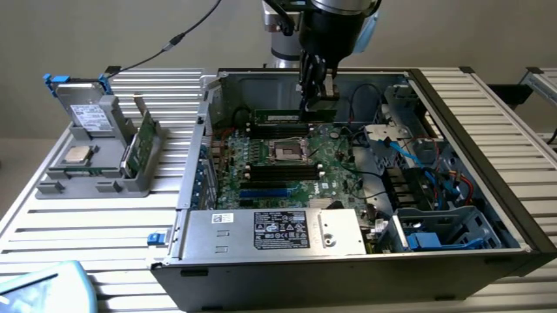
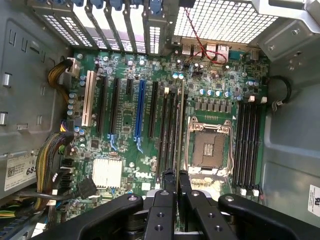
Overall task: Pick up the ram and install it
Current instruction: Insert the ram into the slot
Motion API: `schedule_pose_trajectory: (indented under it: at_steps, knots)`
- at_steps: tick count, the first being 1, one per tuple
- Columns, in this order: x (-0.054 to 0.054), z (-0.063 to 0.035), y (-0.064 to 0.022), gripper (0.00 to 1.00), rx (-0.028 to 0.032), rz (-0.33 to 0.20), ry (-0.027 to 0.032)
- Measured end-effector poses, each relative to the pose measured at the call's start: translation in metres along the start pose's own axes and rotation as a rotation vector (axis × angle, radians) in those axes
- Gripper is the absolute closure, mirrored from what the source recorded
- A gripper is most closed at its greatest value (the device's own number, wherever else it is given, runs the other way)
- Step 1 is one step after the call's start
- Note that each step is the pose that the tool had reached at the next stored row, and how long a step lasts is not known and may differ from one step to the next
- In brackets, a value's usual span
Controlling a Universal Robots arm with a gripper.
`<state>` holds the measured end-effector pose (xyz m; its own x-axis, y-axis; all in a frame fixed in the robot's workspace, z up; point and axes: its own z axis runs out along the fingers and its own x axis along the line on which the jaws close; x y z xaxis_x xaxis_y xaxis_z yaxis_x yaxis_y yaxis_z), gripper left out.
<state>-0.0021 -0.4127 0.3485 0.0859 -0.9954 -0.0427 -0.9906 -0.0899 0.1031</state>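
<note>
From where I stand, the hand reaches straight down into the open computer case. Its two black fingers are pinched narrow on the ram. The ram is a thin green stick held on edge and gripped near its middle. It is held lengthwise above the bank of black memory slots at six o'clock from the processor socket in the exterior view. Its lower edge is clear of the slots.

In the wrist view the ram shows edge-on as a thin line leading away from the hand. It lines up with the slots just beside the open socket.

A second bank of slots lies at twelve o'clock from the socket on the green motherboard. Further toward six o'clock is the silver power supply, and at four o'clock there is a tangle of blue cables.

Well apart at nine o'clock, outside the case, a grey holder rests on the slatted surface. It holds a small square processor chip and a green expansion card standing upright.
</note>
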Motion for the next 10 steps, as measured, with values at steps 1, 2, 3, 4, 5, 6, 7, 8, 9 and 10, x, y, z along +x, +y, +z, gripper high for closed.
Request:
schedule_pose_trajectory:
  at_steps: [1, 2, 3, 4, 5, 6, 7, 8, 9, 10]
  knots:
    - [0.0, 0.0, 0.0, 0.87, 0.0, 0.0, 0.0]
    - [0.0, 0.0001, 0.0, 0.87, 0.0003, 0.0, 0.0]
    - [0.0, 0.0009, 0.0, 0.87, 0.0028, 0.0, 0.0001]
    - [0.0, 0.0025, -0.0003, 0.87, 0.0041, 0.0, 0.0004]
    - [0.0, 0.0041, -0.0005, 0.87, 0.0045, 0.0, 0.0005]
    - [0.0, 0.0059, -0.0007, 0.87, 0.0045, 0.0, 0.0004]
    - [0.0, 0.0077, -0.0006, 0.87, 0.0046, 0.0, 0.0004]
    - [-0.001, 0.0096, -0.0005, 0.87, 0.0047, 0.0, 0.0003]
    - [-0.001, 0.0114, -0.0003, 0.87, 0.0046, 0.0, 0.0004]
    - [-0.001, 0.0133, -0.0002, 0.87, 0.0046, 0.0, 0.0004]
